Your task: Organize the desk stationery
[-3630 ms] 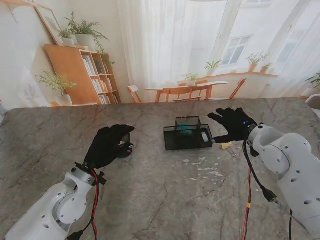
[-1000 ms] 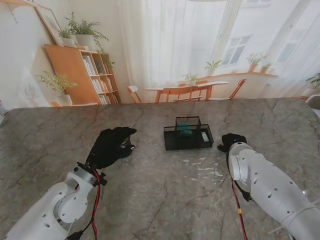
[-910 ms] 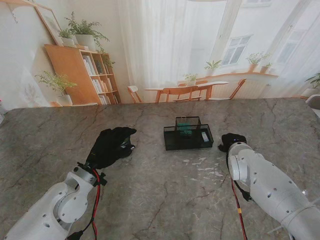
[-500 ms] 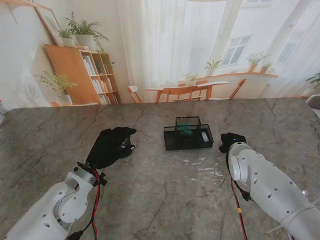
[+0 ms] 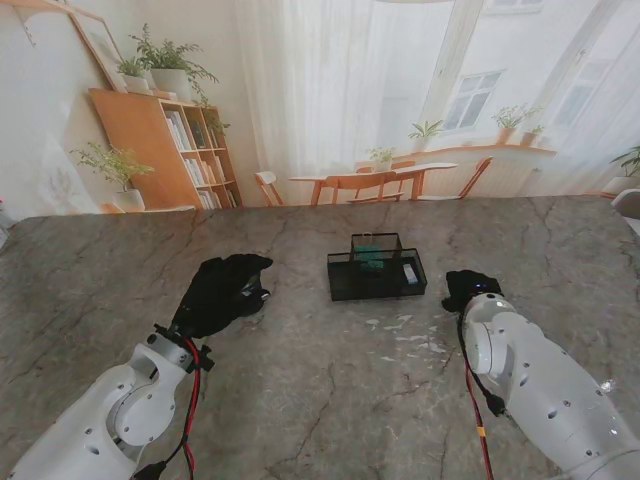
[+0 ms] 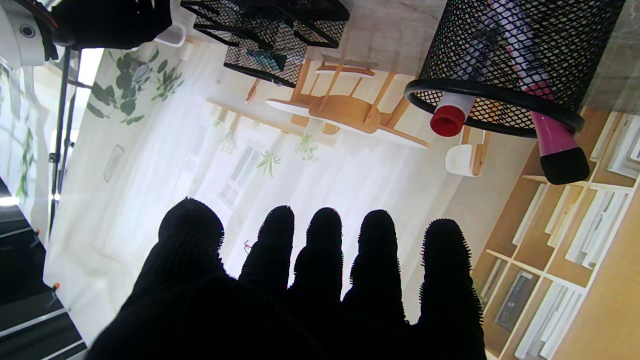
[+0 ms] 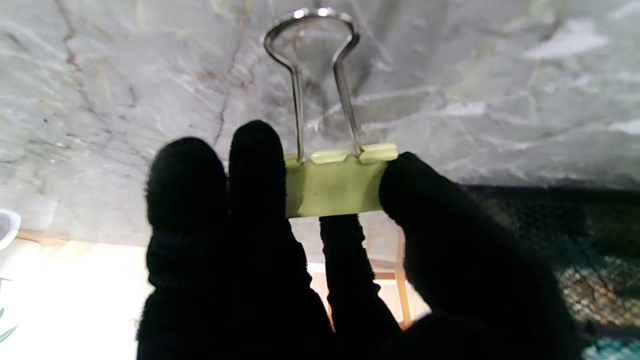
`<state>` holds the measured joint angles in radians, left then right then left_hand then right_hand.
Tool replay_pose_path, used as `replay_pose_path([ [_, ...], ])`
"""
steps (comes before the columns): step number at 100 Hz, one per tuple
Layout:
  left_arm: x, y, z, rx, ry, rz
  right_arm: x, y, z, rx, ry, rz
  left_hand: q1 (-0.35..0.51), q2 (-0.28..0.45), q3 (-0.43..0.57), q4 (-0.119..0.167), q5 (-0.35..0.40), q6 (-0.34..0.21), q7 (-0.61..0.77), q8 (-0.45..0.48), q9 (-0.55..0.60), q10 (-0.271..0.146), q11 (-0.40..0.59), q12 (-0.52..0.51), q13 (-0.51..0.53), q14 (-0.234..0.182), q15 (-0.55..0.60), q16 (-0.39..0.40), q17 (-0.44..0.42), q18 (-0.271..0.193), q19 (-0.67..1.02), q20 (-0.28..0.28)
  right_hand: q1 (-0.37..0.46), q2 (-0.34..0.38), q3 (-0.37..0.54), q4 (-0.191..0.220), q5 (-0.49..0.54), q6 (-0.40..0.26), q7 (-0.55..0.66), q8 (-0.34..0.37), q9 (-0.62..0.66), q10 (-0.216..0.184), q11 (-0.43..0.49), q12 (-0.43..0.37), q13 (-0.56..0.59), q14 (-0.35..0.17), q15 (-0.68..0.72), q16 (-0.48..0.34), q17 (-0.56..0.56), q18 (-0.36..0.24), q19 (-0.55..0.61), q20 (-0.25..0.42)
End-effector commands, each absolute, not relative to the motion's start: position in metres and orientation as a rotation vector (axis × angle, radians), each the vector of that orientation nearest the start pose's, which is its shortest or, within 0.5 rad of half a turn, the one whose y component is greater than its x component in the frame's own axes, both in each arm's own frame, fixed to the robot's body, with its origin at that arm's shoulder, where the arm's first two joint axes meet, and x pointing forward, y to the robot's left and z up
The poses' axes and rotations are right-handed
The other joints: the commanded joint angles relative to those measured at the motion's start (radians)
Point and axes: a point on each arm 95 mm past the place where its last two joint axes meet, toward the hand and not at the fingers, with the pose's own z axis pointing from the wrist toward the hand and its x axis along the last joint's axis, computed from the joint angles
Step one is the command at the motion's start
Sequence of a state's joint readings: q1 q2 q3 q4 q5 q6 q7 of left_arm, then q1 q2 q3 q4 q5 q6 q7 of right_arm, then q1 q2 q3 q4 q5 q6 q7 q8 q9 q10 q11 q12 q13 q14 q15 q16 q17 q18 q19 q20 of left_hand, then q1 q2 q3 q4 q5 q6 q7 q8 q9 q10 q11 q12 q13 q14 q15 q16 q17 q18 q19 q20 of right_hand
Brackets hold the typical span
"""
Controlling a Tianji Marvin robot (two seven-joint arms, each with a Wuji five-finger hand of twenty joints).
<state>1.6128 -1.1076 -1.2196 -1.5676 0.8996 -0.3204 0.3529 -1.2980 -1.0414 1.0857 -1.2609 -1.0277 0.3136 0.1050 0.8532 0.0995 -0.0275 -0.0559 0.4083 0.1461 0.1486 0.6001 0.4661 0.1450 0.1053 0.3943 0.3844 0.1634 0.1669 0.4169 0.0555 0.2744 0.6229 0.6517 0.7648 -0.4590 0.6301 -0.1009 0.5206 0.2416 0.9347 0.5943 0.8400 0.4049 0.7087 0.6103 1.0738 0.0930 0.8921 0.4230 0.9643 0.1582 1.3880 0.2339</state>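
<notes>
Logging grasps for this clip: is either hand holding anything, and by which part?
The right hand pinches a yellow-green binder clip by its body, wire handles free. The left hand holds nothing.

Robot hand (image 6: 320,285) open near mesh cup (image 6: 505,55) w/ markers (image 6: 550,135)

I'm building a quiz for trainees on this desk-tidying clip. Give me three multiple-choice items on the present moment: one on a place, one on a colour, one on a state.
1. Where does the mesh tray sit?
A. between the two hands
B. left of the left hand
C. on the bookshelf

2. What colour is the binder clip?
A. red
B. pale yellow-green
C. blue

3. What is the right hand doing?
A. open, holding nothing
B. pinching the binder clip
C. holding a marker

Answers:
1 A: the stand view shows the tray on the table between the left hand and the right.
2 B: the right wrist view shows its body.
3 B: fingers press it from both sides.
</notes>
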Motion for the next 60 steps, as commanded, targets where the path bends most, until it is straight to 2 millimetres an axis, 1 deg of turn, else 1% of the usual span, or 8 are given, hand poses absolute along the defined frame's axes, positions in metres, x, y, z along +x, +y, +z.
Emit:
replay_pose_path([
  [1, 0.376, -0.013, -0.318, -1.04, 1.303, -1.955, 0.468, -0.081, -0.353, 1.377, 1.425, 0.91, 0.022, 0.065, -0.019, 0.004, 0.013, -0.01, 0.005, 0.003, 0.007, -0.018, -0.003, 0.005, 0.009, -0.02, -0.001, 0.005, -0.008, -0.008, -0.015, -0.008, 0.154, 0.037, 0.197, 0.056, 0.03, 0.003, 0.032, -0.009, 0.075, -0.192, 0.142, 0.022, 0.016, -0.022, 0.012, -0.006, 0.034, -0.043, 0.028, -0.027],
  [16, 0.376, -0.013, -0.318, -1.039, 1.299, -1.957, 0.467, -0.08, -0.339, 1.38, 1.366, 0.96, 0.023, 0.065, -0.019, 0.004, 0.014, -0.01, 0.006, 0.003, 0.007, -0.019, -0.003, 0.005, 0.011, -0.02, 0.0, 0.005, -0.008, -0.009, -0.015, -0.008, 0.157, 0.031, 0.202, 0.053, 0.04, 0.005, 0.031, -0.01, 0.083, -0.191, 0.144, 0.027, 0.025, -0.023, 0.015, -0.006, 0.044, -0.045, 0.034, -0.036],
  [31, 0.376, -0.013, -0.318, -1.038, 1.298, -1.957, 0.471, -0.077, -0.324, 1.39, 1.302, 1.019, 0.022, 0.064, -0.019, 0.004, 0.013, -0.011, 0.005, 0.003, 0.008, -0.02, -0.003, 0.005, 0.009, -0.022, -0.001, 0.005, -0.007, -0.009, -0.014, -0.008, 0.159, 0.027, 0.204, 0.05, 0.045, 0.012, 0.028, -0.012, 0.087, -0.187, 0.142, 0.03, 0.028, -0.02, 0.018, -0.005, 0.048, -0.041, 0.04, -0.044],
  [44, 0.376, -0.013, -0.318, -1.038, 1.298, -1.957, 0.479, -0.071, -0.309, 1.397, 1.257, 1.082, 0.022, 0.065, -0.019, 0.004, 0.013, -0.009, 0.005, 0.003, 0.007, -0.019, -0.003, 0.005, 0.01, -0.02, 0.0, 0.005, -0.007, -0.007, -0.015, -0.008, 0.159, 0.026, 0.204, 0.048, 0.047, 0.012, 0.026, -0.011, 0.089, -0.186, 0.142, 0.032, 0.029, -0.019, 0.019, -0.005, 0.051, -0.041, 0.042, -0.048],
  [60, 0.375, -0.012, -0.318, -1.034, 1.282, -1.962, 0.495, -0.058, -0.291, 1.405, 1.221, 1.164, 0.022, 0.065, -0.02, 0.004, 0.014, -0.009, 0.006, 0.003, 0.007, -0.018, -0.004, 0.005, 0.01, -0.021, -0.001, 0.005, -0.007, -0.008, -0.015, -0.008, 0.16, 0.027, 0.202, 0.048, 0.046, 0.01, 0.024, -0.008, 0.088, -0.187, 0.141, 0.035, 0.031, -0.021, 0.022, -0.004, 0.054, -0.047, 0.044, -0.055],
])
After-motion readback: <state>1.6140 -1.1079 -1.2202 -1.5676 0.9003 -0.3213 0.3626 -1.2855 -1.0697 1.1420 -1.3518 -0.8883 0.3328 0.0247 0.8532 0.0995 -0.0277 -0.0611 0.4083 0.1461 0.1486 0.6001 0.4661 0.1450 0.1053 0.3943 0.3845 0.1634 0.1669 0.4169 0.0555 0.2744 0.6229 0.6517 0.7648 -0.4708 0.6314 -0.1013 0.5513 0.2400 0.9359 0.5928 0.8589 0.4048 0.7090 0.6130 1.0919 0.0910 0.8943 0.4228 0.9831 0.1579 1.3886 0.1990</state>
